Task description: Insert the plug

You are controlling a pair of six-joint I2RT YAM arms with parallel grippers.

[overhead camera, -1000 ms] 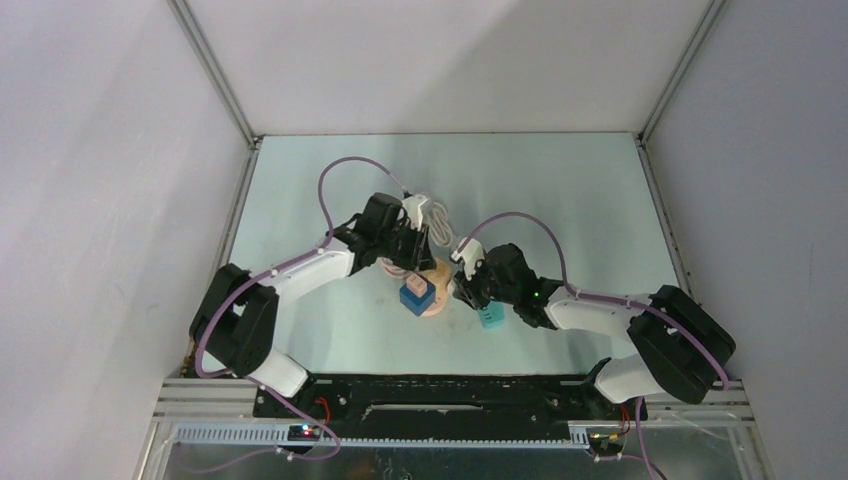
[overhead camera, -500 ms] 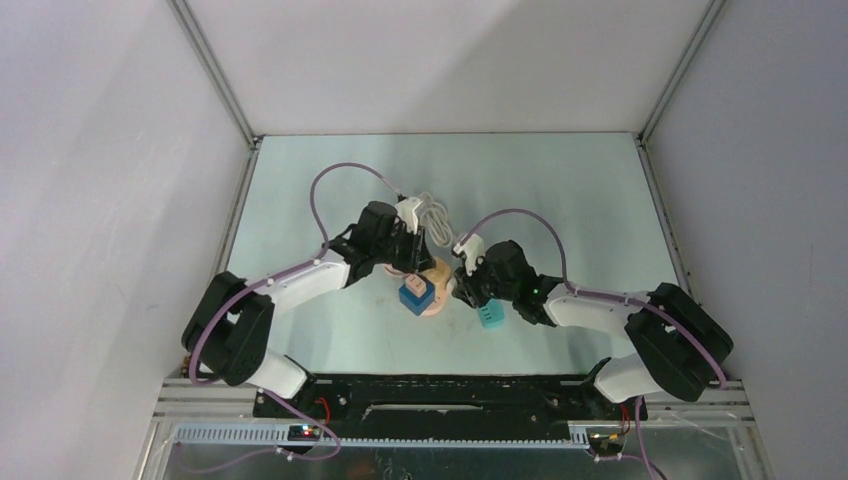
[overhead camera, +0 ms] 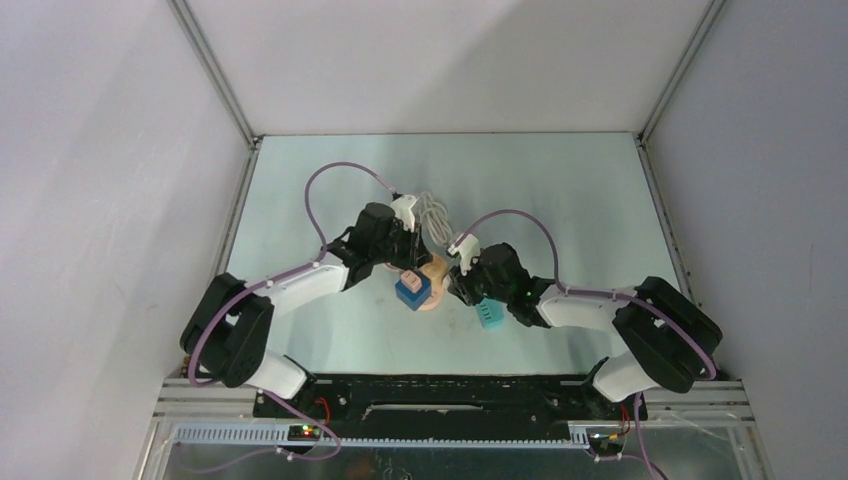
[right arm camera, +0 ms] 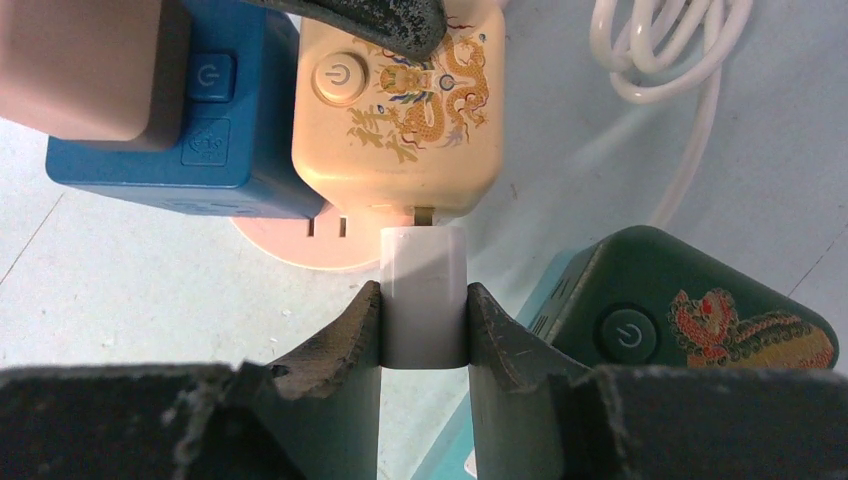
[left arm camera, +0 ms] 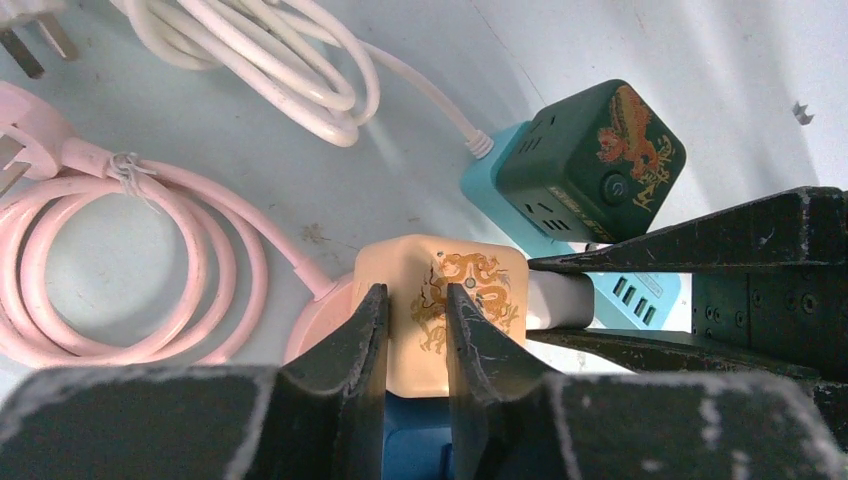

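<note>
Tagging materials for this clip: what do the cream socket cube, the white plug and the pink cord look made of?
The cream socket cube: hard moulded plastic, satin sheen, printed gold dragon. The white plug: smooth plastic, rounded edges; its prong tip looks metallic. The pink cord: flexible rubbery sheath, probably PVC, judging by its loose coils.

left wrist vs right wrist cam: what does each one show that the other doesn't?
Left wrist only: the coiled pink cable and its pink plug.
Right wrist only: a metal prong exposed between the white plug and the cream cube, so it is not fully in; also the blue cube with its power button.
Both: cream cube, green cube, white cable, and the white plug in the jaws of the right gripper.
</note>
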